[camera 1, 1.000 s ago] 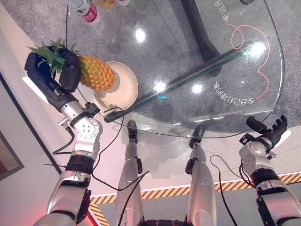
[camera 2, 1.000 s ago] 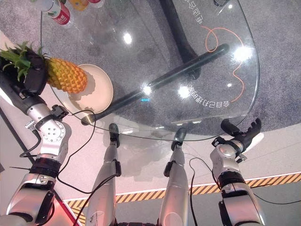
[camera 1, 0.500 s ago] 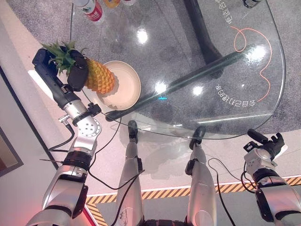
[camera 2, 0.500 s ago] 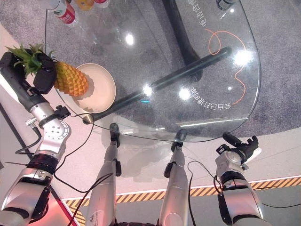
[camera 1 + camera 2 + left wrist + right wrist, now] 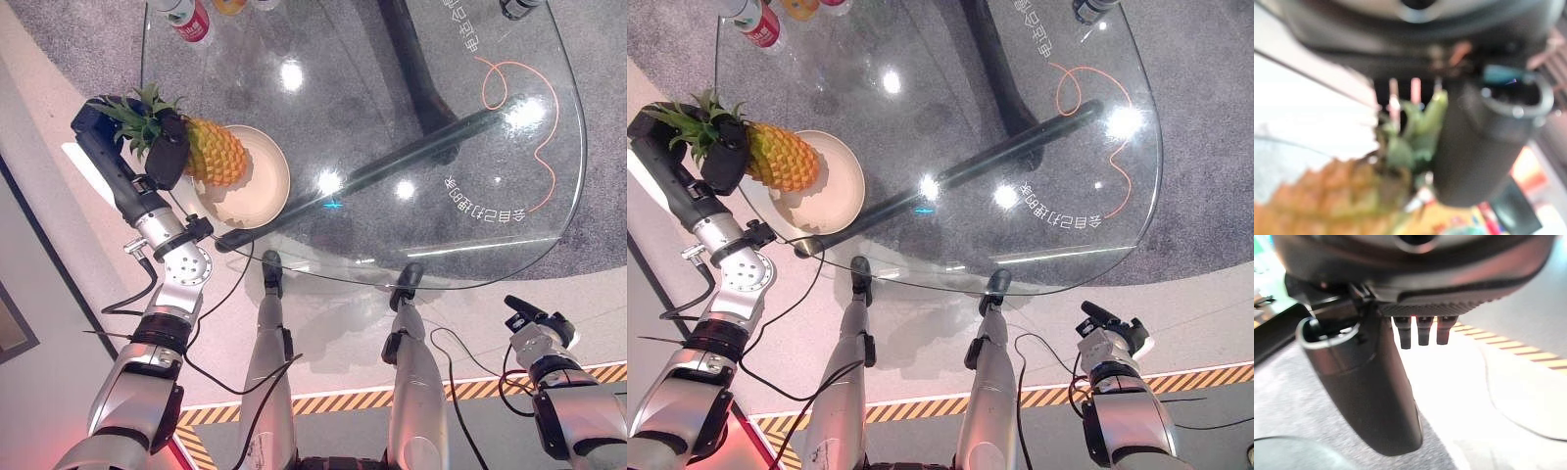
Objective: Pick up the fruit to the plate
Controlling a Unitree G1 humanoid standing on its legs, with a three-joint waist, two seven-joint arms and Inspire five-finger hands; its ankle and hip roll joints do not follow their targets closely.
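Note:
A pineapple (image 5: 217, 154) with a green crown lies tilted over the left part of a cream plate (image 5: 266, 191) on the glass table (image 5: 411, 108). My left hand (image 5: 167, 157) is shut on the pineapple at its crown end. In the left wrist view the crown (image 5: 1418, 129) and the orange body (image 5: 1327, 196) show right beside the thumb (image 5: 1479, 142). I cannot tell whether the fruit touches the plate. My right hand (image 5: 534, 328) hangs low at the right, off the table, with relaxed fingers (image 5: 1420, 330) holding nothing.
Several bottles (image 5: 186, 18) stand at the table's far left corner. A dark beam (image 5: 411, 147) of the table's base runs under the glass. The glass edge (image 5: 392, 282) curves close in front of me. Striped tape (image 5: 333, 401) marks the floor.
My right hand has dropped lower and drawn back from the table's near edge. The left hand still holds the pineapple over the plate's left side, barely shifted.

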